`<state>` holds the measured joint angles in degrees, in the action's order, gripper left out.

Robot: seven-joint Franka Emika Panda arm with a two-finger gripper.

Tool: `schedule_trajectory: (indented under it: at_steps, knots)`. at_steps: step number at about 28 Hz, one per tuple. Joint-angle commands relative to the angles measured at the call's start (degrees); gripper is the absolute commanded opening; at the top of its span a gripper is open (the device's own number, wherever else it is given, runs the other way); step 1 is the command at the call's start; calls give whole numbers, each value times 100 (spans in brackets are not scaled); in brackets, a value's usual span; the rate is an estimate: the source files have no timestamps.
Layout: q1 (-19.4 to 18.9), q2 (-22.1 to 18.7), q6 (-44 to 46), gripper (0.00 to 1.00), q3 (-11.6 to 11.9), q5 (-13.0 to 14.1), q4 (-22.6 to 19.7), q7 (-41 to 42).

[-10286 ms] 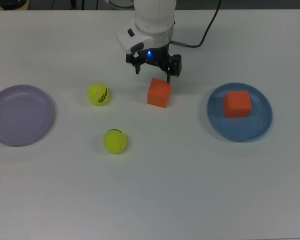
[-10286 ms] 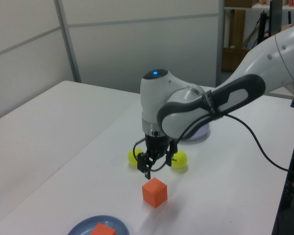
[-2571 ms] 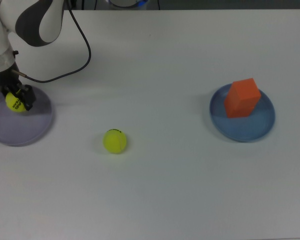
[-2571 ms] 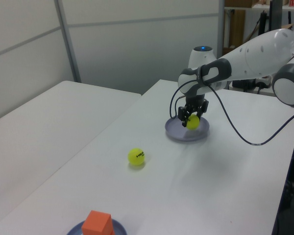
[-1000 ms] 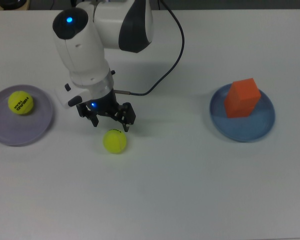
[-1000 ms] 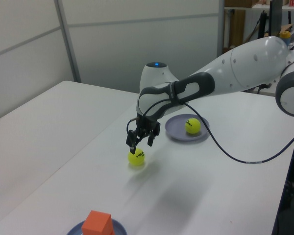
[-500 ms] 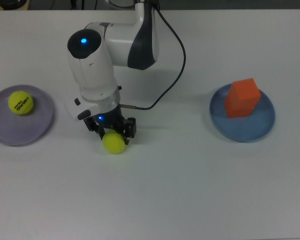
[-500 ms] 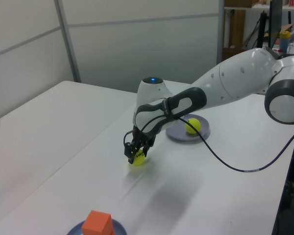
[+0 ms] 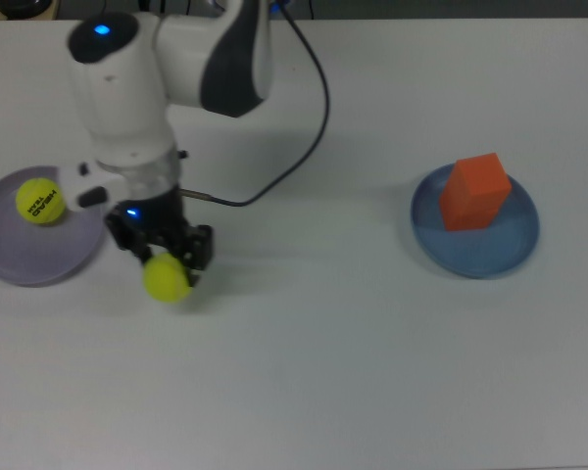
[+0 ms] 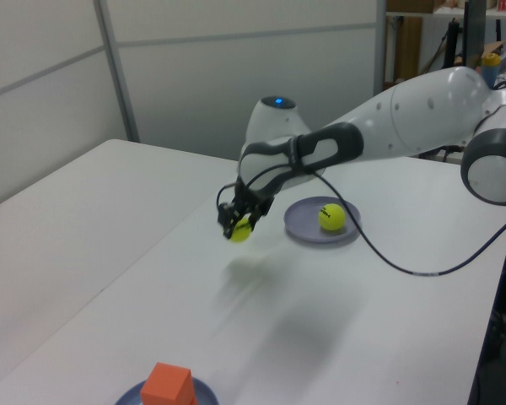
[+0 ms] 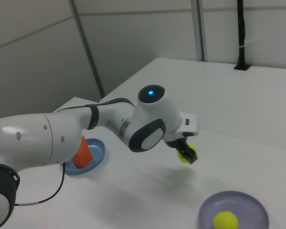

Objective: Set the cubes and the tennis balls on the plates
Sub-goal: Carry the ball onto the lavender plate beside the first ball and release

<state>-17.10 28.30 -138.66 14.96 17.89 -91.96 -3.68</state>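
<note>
My gripper is shut on a yellow-green tennis ball and holds it above the table, just right of the lavender plate in the top view. The left view shows this held ball in the air with its shadow on the table below. Another tennis ball rests on the lavender plate. On the blue plate at the top view's right stand the orange cubes, one on top of the other. In the right view the gripper hovers beyond the lavender plate.
The white arm and its black cable reach over the table from the far edge in the top view. White tabletop lies between the two plates. Wall panels stand behind the table in the left view.
The gripper closed on the ball lying on the table, lifted it and carried it toward the lavender plate, leftward in the top view. The other ball has moved onto the lavender plate, and one cube onto the other on the blue plate.
</note>
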Motion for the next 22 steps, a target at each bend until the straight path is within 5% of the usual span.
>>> schedule_trajectory:
  at_steps: [1,9,17,18,20,22]
  knots:
    - [83,-96,41,0,429,109,-103,95]
    - [681,-9,41,0,499,118,-146,385]
    - [734,106,59,4,614,109,-296,535]
    - [734,106,67,24,614,109,-305,570]
    - [726,97,190,99,622,92,-314,570]
    - [725,62,339,100,657,92,-296,570]
